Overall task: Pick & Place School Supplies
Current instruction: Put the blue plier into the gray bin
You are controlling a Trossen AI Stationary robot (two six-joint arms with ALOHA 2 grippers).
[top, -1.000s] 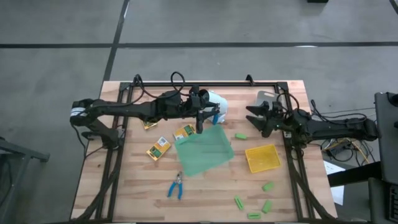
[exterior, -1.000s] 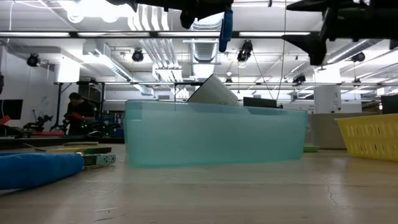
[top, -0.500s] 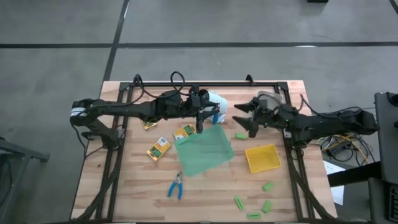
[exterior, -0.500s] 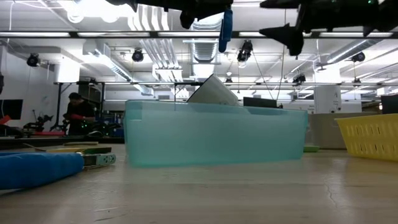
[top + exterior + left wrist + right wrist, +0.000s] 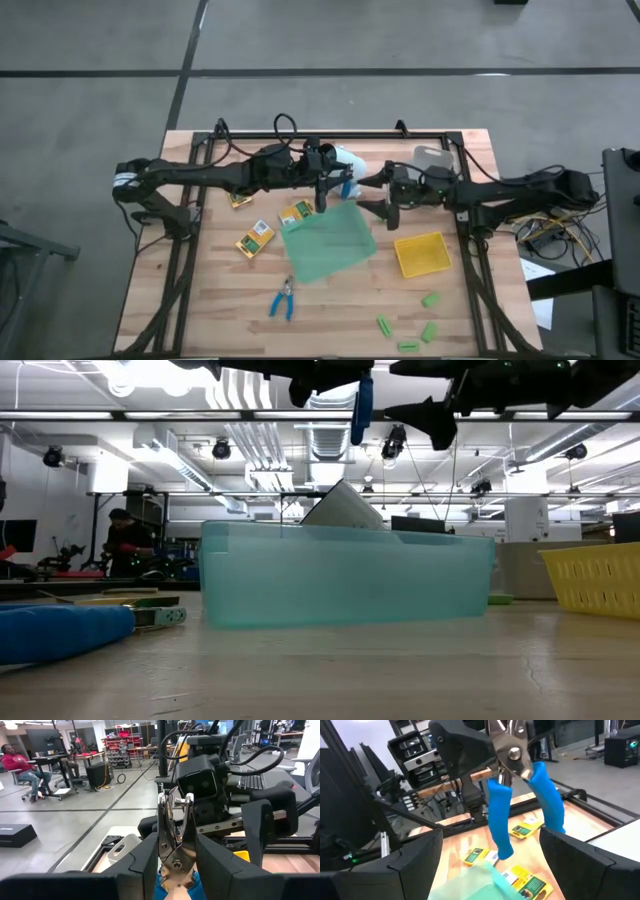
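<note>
Above table centre, left gripper (image 5: 322, 187) clamped on blue-handled pliers (image 5: 520, 785), handles hanging over green tray (image 5: 330, 243) far edge. Right gripper (image 5: 372, 195) at its 3 o'clock, just beside, fingers spread wide, empty. Second pliers (image 5: 283, 298) at tray's 7 o'clock.

pliers' (image 5: 174, 840) handle ends prob. cut off

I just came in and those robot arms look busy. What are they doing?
The left hand is holding blue-handled pliers by the metal head, up in the air above the far edge of the green tray. The right hand is wide open, right beside the dangling handles. Another pair of pliers, yellow-and-green packets and little green blocks lie on the table.
</note>
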